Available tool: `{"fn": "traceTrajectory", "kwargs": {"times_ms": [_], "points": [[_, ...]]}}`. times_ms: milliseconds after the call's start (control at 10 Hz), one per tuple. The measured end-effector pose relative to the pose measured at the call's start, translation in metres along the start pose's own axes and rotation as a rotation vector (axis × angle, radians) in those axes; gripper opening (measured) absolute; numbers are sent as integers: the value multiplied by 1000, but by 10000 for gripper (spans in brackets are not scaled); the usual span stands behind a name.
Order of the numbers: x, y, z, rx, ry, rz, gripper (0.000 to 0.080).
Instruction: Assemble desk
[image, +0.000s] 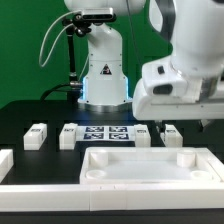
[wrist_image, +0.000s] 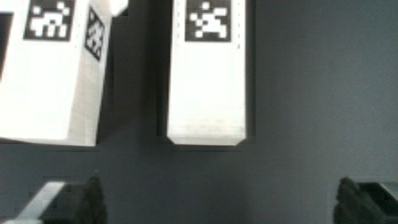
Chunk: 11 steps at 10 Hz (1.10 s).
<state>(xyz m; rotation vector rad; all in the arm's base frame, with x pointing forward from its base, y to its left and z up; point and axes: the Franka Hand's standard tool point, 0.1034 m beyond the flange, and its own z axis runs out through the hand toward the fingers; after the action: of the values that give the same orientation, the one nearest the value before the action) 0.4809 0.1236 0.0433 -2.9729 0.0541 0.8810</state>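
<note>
step: picking up a leg post (wrist_image: 210, 75), I judge | my hand (wrist_image: 217, 205): wide, empty, hovering above it | next: lower astride it, clear of neighbouring leg post (wrist_image: 54, 80), then close

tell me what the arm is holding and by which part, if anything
Nothing is held. The gripper is open, its fingers apart with only table between them; a leg post and a second leg post lie beyond them, untouched.

Ext view bright + even, white slab (image: 150, 178) near blown out vs black table (image: 20, 115), close arm (image: 185, 60) soft; wrist view dimmer, low-res, fingers (wrist_image: 68, 202) dark & blurry.
</note>
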Motion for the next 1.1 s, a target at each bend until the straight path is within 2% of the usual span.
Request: {"fn": "traceTrajectory", "kwargs": {"times_ms": [200, 300, 400, 500, 600, 900, 1100], "points": [[-5, 2, 4, -14, -147, -2, 649], [-3, 2, 7, -13, -186, 0, 649], [-15, 1, 17, 9, -304, 15, 649], [-16, 0, 24, 2, -371, 10, 649], [-11, -3, 21, -5, -350, 5, 649], [-12, -3, 22, -6, -351, 1, 649], [-21, -4, 46, -23, -367, -1, 649]]}}
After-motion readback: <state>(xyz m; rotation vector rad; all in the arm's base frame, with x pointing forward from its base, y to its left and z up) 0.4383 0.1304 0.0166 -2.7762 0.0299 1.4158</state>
